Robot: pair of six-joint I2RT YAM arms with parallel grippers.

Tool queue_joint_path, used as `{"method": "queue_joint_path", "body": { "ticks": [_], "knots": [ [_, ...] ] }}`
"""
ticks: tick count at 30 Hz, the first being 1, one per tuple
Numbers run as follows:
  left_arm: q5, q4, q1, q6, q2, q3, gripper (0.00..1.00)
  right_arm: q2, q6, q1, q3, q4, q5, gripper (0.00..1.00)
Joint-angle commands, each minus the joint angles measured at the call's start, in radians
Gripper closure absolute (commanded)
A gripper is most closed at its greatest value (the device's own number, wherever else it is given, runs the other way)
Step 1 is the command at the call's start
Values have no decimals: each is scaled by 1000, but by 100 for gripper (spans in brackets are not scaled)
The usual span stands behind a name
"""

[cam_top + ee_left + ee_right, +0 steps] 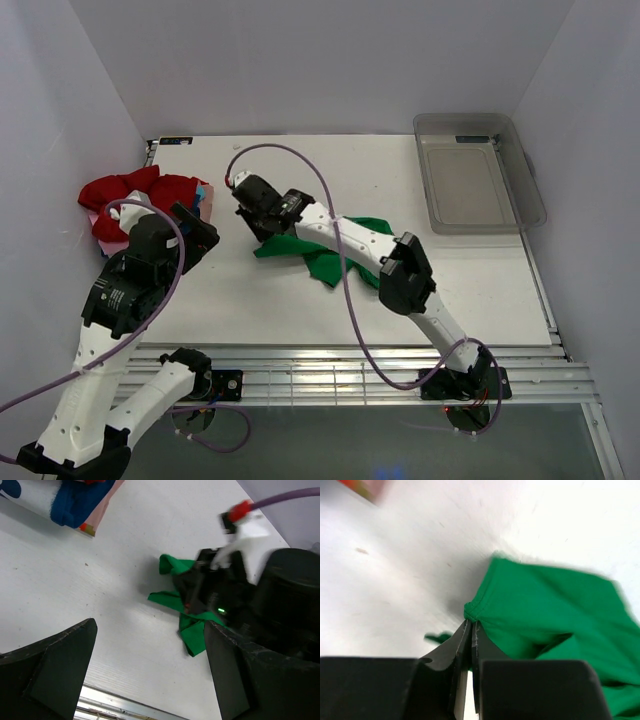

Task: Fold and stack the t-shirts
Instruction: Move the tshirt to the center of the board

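Table (470,280): white, enclosed by pale walls.
Green t-shirt (322,266): crumpled mid-table, unfolded.
Right gripper (471,635): pinching its hem.
Red t-shirt (130,190), printed t-shirt (75,502): heaped far left.
Left gripper (150,627): spread wide, empty.
Progress: nothing folded or stacked yet.

You're looking at a white table (480,290) boxed in by plain pale walls (320,60) at 9, 12 and 3 o'clock. A clear plastic bin (465,185) sits at 2 o'clock. Metal slats (330,372) line the 6 o'clock edge. The light is even.

bright even light, soft shadows, right wrist view blurred, perhaps motion
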Motion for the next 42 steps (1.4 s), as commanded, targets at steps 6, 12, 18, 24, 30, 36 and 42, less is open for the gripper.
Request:
{"method": "queue_joint_path", "body": {
  "ticks": [6,12,18,24,30,36,42],
  "knots": [
    [-77,0,7,-69,-27,-29,2,-451,2,9,107,62,-61,92],
    [-43,59,7,-86,-13,-62,2,-619,-15,7,-5,42,95,92],
    [72,150,7,-54,59,-149,2,-733,121,-11,-280,-59,332,92],
    [152,174,7,0,124,-180,3,-828,317,-39,-487,-265,546,92],
    [150,179,7,29,107,-192,3,-888,514,-48,-605,-486,617,92],
    [120,155,7,36,91,-171,3,-886,316,-37,-758,-237,369,57],
    [-107,38,7,35,134,-43,2,-845,113,-8,-952,282,-157,51]
  ]
}}
